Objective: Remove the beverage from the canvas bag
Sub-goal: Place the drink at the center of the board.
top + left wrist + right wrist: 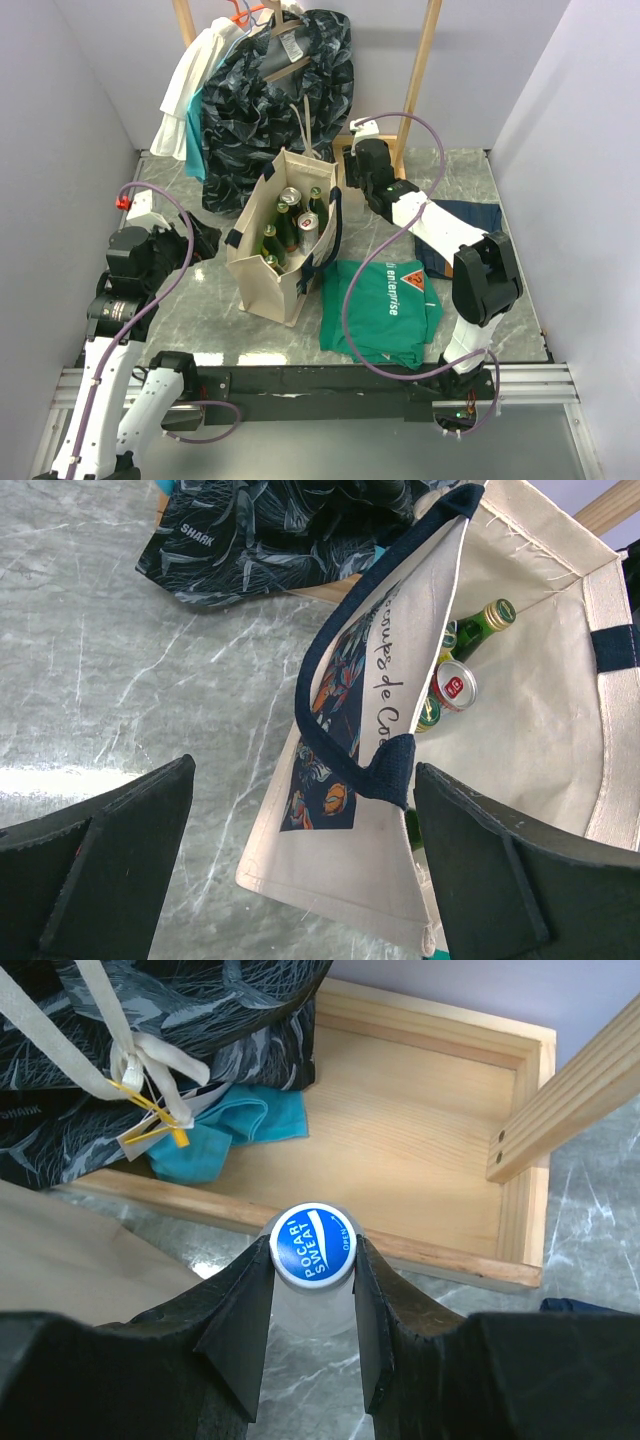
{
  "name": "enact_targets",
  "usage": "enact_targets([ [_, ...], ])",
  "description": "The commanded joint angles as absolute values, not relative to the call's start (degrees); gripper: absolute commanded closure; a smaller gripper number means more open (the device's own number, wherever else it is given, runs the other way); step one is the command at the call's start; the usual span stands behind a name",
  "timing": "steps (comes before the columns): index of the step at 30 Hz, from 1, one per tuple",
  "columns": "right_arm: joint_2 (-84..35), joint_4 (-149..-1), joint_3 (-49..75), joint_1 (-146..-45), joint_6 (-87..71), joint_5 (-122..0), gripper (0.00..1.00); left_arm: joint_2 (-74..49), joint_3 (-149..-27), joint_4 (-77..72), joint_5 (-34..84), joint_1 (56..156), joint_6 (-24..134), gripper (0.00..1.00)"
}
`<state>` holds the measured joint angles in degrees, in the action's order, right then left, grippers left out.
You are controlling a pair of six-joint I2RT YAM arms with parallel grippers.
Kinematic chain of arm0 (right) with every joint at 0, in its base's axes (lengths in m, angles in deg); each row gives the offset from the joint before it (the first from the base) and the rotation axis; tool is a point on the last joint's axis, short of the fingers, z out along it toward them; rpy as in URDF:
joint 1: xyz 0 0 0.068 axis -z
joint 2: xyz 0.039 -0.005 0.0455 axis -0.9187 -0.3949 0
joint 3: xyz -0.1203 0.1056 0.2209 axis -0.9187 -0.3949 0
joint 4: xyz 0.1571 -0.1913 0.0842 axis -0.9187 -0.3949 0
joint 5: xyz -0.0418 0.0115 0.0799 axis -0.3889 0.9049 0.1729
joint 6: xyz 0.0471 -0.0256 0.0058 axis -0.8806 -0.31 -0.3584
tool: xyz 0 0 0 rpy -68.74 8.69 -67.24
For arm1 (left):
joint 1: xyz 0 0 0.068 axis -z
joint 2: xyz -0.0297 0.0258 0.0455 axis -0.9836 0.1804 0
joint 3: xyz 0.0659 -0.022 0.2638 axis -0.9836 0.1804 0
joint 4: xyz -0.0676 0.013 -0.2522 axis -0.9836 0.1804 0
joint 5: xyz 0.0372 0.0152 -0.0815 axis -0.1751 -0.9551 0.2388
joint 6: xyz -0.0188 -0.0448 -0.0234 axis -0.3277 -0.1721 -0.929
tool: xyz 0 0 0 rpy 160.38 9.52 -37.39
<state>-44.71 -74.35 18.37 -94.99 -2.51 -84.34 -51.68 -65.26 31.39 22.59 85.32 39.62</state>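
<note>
Two grippers are standing in opposite states. The right gripper (312, 1278) is clamping the Pocari bottle (312, 1244) just under its blue cap, one finger pressing on each side. The left gripper (300, 780) is holding nothing, with its fingers spread wide. The bag (340, 860) is lying beyond that gap, its navy strap (345, 735) hanging close to one finger; whether they are touching I cannot tell.

Only the right wrist view is showing the cap and the grip. From above, the right gripper (353, 162) is sitting past the bag's far right corner and the wrist is hiding the Pocari bottle's cap. The left wrist view is showing the printed side of the bag, plus a green bottle (487, 617) and a red can (455, 685) inside. The top view is showing several more bottles and cans standing in the bag (262, 285), and a green shirt (385, 300) lying on the table to its right.

The Pocari bottle is hanging outside the bag, over the marble table (590, 1190) and just in front of the rack's wooden base (400, 1130). A patch of beige canvas is showing at the lower left of that view. The bag is standing between the arms, with the left gripper (203, 240) just beside its left wall.
</note>
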Motion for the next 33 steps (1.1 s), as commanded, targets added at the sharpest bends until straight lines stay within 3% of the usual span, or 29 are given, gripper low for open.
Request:
enact_targets([
  [1, -44.00, -65.15, 21.65, -95.31, -2.32, -85.89, 1.00, -51.94, -65.75, 30.49, 22.12, 85.50, 40.17, 0.04],
  [24, -44.71, -67.26, 20.77, -95.22, -5.67, -85.80, 1.00, -51.50, -65.84, 30.05, 23.00, 85.50, 39.99, 0.04],
  [27, -44.27, -67.62, 20.24, -95.31, -5.66, -85.45, 0.93, -51.59, -65.75, 30.32, 22.83, 85.50, 39.99, 0.04],
  [30, -43.92, -68.05, 19.98, -95.22, -5.67, -85.45, 0.80, -51.77, -65.75, 30.58, 22.74, 85.50, 40.17, 0.04],
  [33, -44.01, -69.02, 20.42, -95.31, -5.66, -85.45, 0.80, -52.03, -65.58, 30.67, 22.39, 85.58, 40.00, 0.04],
])
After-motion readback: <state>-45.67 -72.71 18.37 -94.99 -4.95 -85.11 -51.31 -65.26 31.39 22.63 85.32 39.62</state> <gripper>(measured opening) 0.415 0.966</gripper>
